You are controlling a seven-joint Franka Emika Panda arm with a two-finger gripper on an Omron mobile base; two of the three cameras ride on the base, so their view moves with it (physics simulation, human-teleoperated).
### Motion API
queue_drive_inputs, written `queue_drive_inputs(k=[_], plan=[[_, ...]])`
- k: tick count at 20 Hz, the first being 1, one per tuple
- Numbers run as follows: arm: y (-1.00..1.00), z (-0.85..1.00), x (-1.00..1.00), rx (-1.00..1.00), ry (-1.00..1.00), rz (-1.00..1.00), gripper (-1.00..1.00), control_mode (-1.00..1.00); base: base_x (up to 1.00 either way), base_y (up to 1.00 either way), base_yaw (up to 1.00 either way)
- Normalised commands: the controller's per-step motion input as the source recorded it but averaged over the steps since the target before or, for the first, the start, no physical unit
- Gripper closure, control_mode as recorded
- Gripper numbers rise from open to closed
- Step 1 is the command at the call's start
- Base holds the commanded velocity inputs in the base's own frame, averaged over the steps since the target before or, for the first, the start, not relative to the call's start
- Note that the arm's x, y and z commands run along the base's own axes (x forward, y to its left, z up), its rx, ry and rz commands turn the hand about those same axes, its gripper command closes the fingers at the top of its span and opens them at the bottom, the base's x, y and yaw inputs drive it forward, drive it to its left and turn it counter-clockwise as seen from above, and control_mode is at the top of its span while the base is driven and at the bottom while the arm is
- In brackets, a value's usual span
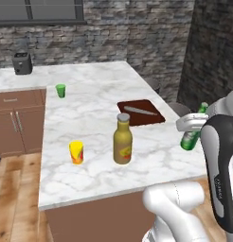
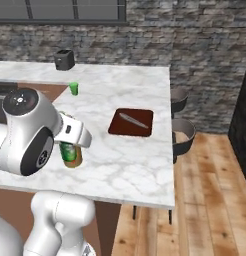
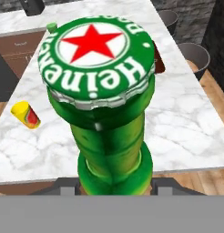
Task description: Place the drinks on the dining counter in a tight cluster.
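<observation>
My gripper [image 3: 114, 187] is shut on the slim green bottle [image 3: 107, 104], whose red-star cap faces the hand camera. Dark fingertips [image 3: 68, 189] press its upper body from both sides. In the left base view the green bottle [image 1: 191, 136] hangs tilted in the gripper [image 1: 192, 125] over the right edge of the dining counter [image 1: 90, 113]. The big mustard-amber bottle [image 1: 122, 142] with a grey cap stands upright mid-counter, well left of it. In the right base view the green bottle [image 2: 66, 151] overlaps the mustard bottle [image 2: 78, 159] below the gripper [image 2: 70, 142].
A small yellow-red can [image 1: 76, 152] stands on the counter's near left. A green cup [image 1: 60, 90] sits farther back. A dark red cutting board with a knife [image 1: 140, 112] lies at right. A toaster [image 1: 22, 63] is at the back. Round stools [image 2: 184, 132] line the counter's right side.
</observation>
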Motion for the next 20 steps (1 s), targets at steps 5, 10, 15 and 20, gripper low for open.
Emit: queue_drive_inputs(k=[5,10,15,20], plan=[[0.0,0.0,0.0,0.0,0.0,0.0,1.0,1.0,0.35,-0.03,0.05],[0.0,0.0,0.0,0.0,0.0,0.0,1.0,1.0,0.0,0.0,0.0],[0.0,0.0,0.0,0.0,0.0,0.0,1.0,1.0,0.01,0.0,0.0],[0.0,0.0,0.17,0.0,0.0,0.03,1.0,-1.0,0.0,0.0,0.0]])
